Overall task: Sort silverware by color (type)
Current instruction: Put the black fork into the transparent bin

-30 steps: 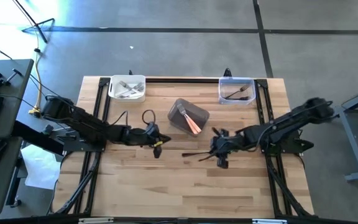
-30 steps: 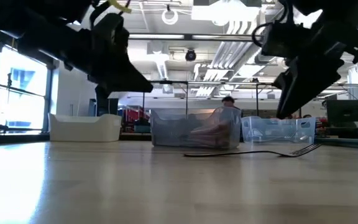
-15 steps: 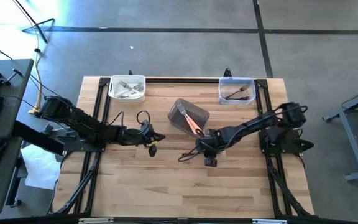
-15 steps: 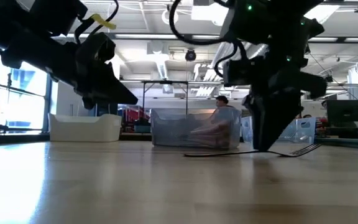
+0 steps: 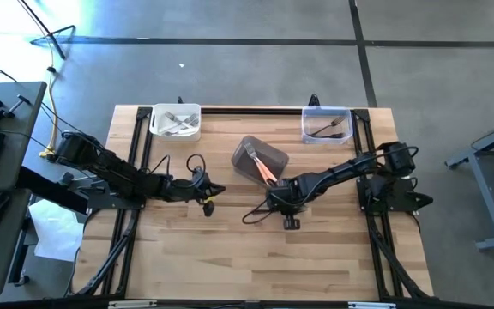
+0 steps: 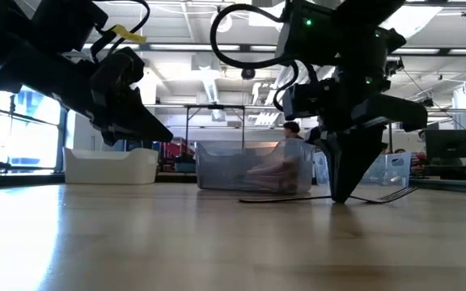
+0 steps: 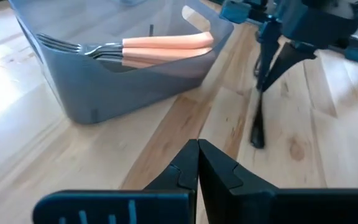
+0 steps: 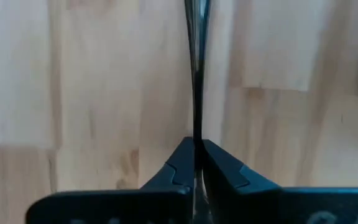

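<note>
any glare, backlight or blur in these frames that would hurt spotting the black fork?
Low view: bright windows and ceiling lights silhouette both arms; black fork reads as a thin dark line. Right wrist view: fork handle soft, close to lens. High view: even light, fork small beside the right gripper.

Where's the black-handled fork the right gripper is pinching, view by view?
High: black-handled fork on the wood, at the right gripper, below the grey tub.
Low: lying flat before that tub.
Left wrist: handle end beside the tub.
Right wrist: centre, between the fingers.
Shared landmark: grey tub.
</note>
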`<state>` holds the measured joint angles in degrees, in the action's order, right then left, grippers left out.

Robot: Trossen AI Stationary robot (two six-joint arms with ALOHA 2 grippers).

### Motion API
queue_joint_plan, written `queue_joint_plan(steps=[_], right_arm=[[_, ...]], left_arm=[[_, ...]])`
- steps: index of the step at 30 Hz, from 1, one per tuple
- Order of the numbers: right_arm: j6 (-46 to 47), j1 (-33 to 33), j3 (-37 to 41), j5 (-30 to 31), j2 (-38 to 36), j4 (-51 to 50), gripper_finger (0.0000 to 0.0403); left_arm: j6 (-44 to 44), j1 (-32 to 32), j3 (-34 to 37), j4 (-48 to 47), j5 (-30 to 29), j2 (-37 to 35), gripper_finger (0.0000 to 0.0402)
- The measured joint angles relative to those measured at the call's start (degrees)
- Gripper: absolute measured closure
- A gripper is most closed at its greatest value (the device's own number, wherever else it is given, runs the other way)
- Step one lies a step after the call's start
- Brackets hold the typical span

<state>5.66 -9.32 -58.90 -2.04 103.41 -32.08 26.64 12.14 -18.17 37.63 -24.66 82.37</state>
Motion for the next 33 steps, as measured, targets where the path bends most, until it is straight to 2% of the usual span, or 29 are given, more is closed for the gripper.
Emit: queue_joint_plan(steps=[5,12,15,17,20,24,28,33], right_arm=[[-5.9,-1.1,-5.1,-0.8,-0.5,-7.9,0.0399],[-7.0,-0.8,-9.0,1.0,-8.5,-18.2,0.04],[-6.8,0.8,-8.8,3.9,-14.2,-23.1,0.0401],[-8.0,3.2,-8.8,8.2,-17.8,-27.5,0.0401],[-13.7,9.2,-8.8,14.1,-22.5,-33.0,0.0402],[-27.4,21.9,-8.8,16.5,-25.8,-33.6,0.0402],[-45.2,34.5,-8.8,18.1,-25.0,-30.1,0.0402],[-64.2,46.5,-8.8,18.2,-21.2,-24.0,0.0402]], left_arm=[[-0.2,0.1,0.0,-0.1,-0.5,0.0,0.0401],[-0.2,1.0,0.0,-0.3,-0.6,0.0,0.0401],[-0.3,1.2,0.0,-0.2,-1.1,0.0,0.0401],[-0.3,1.3,0.0,-0.2,-1.4,0.0,0.0401],[-0.3,1.3,0.0,-0.1,-1.4,0.0,0.0401],[-0.9,1.4,0.0,-0.1,-1.4,0.0,0.0401],[-2.5,1.7,0.0,-0.1,-1.5,0.0,0.0401],[-3.2,2.6,0.0,-0.2,-1.5,0.0,0.0401]])
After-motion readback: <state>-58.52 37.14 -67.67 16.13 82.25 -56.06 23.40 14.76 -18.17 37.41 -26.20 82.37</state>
